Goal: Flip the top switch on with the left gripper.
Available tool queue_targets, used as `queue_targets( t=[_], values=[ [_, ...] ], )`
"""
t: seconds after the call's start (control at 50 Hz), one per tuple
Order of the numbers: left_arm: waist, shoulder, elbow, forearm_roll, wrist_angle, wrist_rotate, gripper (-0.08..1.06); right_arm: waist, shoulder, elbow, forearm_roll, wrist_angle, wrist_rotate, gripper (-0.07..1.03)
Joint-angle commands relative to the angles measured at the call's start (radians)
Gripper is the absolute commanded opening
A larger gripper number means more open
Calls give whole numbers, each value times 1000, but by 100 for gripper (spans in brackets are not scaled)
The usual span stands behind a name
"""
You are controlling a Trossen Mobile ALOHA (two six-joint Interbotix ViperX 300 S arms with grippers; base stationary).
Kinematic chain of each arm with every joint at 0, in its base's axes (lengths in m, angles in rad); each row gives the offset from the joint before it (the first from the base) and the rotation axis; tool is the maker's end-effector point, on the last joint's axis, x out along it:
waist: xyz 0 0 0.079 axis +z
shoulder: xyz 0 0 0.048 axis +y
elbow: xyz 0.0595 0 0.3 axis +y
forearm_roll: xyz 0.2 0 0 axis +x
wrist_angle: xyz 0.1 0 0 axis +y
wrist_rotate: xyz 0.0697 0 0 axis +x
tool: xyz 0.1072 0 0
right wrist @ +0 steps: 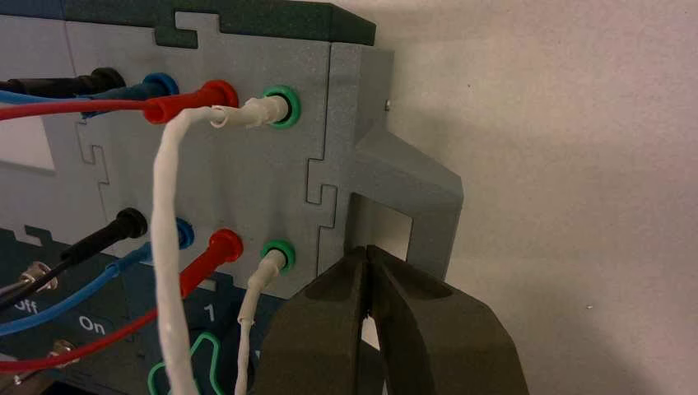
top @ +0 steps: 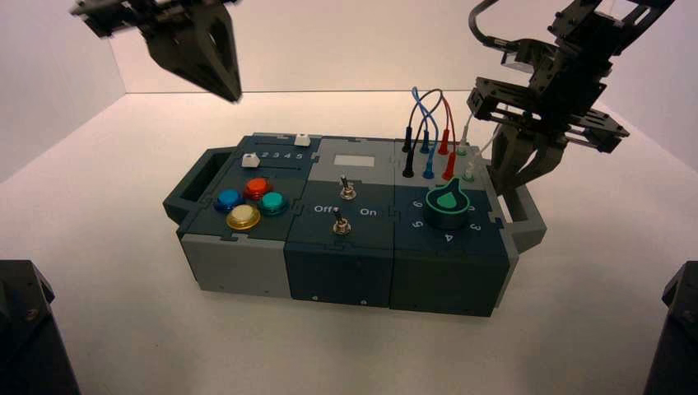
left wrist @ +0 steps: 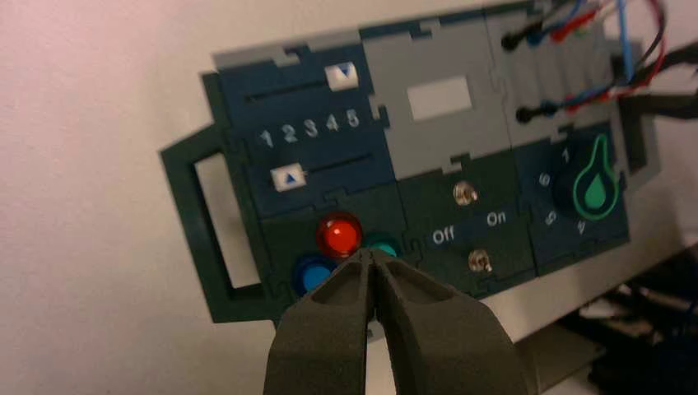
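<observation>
Silver top switch [top: 347, 189] well below and right of raised left end effector [top: 235, 95], fingers pressed together.

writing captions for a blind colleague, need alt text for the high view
The left hand, fingers shut, hangs above and behind the box's left end, well clear of the top switch at the middle. The right hand, also shut, sits low at the box's right handle, beside the plugged wires.

White tabletop [top: 99, 214] beneath plain white walls [top: 346, 41].
</observation>
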Motion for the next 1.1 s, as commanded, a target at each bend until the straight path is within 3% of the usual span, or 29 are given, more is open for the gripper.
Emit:
queue_targets(
  t=[0.02, 0.6, 1.1],
  values=[
    [-23, 38, -35, -2, -9, -11, -3, 5, 11, -8, -3, -17, -5, -2],
    [-135, 321, -155, -2, -29, -75, -3, 26, 63, -35, -3, -29, -5, -2],
    [-183, 480, -235, -2, -31, -89, -3, 26, 74, -43, -5, -31, -11, -2]
  ],
)
